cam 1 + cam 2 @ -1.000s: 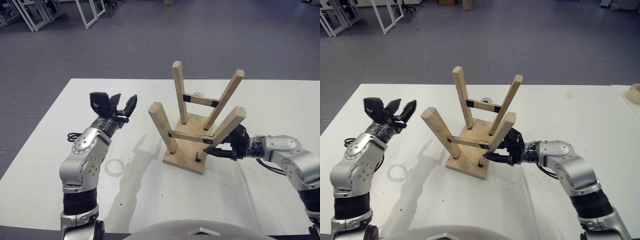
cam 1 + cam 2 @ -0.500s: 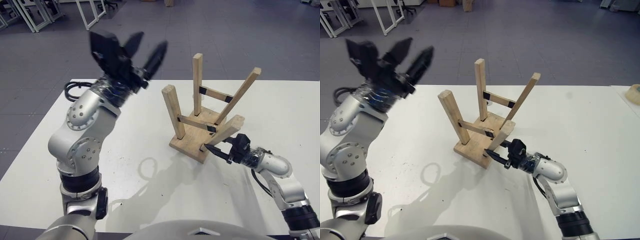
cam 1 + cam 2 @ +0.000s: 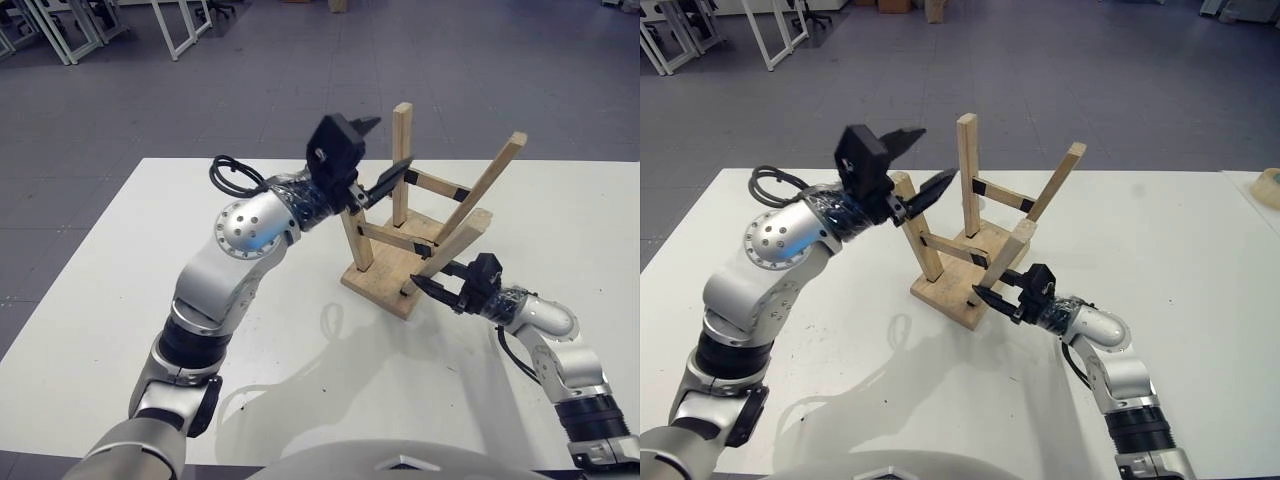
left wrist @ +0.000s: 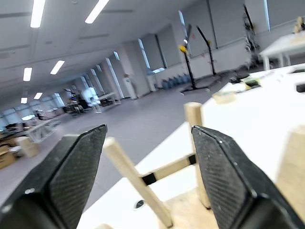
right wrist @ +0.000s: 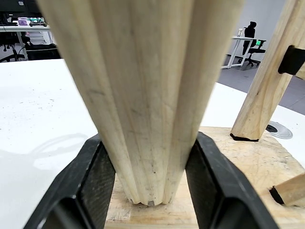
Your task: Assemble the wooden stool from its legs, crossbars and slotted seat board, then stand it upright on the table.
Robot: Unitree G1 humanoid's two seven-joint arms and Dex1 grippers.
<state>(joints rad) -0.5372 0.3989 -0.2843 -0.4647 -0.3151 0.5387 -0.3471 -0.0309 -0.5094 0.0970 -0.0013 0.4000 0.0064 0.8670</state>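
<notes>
The wooden stool lies upside down, its seat board on the white table and its legs and crossbars pointing up. My right gripper is shut on the near right leg, low down by the board, with a finger pressed on each side. My left gripper is open up at the top of the near left leg. In the left wrist view its wide-spread fingers frame the far legs, and nothing is held between them.
The ring-shaped shadow of my left arm's cable lies on the table just in front of the stool. A small round fitting sits in the tabletop behind the board. The table's far edge runs close behind the stool, with grey floor beyond. Bare tabletop spreads to both sides.
The head camera has stayed still. My left arm rose from low at the left and swung across to the top of the near left leg. The right gripper has kept its hold on its leg.
</notes>
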